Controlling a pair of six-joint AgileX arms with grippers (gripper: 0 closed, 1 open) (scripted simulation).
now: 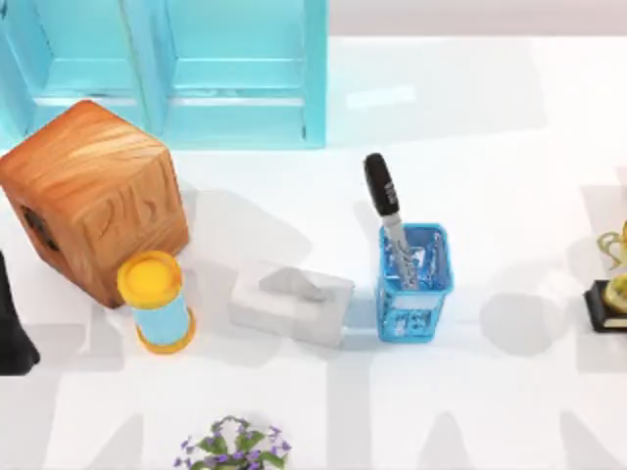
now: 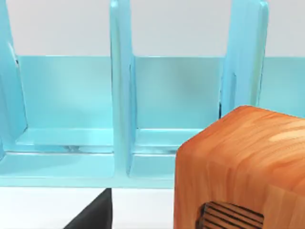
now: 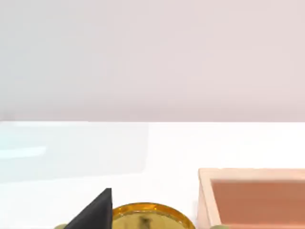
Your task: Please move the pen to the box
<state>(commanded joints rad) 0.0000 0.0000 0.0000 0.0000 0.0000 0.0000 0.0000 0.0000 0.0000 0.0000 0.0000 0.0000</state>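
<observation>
One slim marker pen [image 1: 385,203] with a glossy black cap and grey-white barrel is seen standing tilted in the blue mesh basket [image 1: 414,284]. The left arm [image 1: 12,328] is parked at the table's left edge. Neither gripper's opening can be told.

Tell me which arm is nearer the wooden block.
Left. The left arm sits at the table's left edge, just beside the wooden block. The right arm's wrist camera faces the gold trophy, at the table's far right edge.
</observation>
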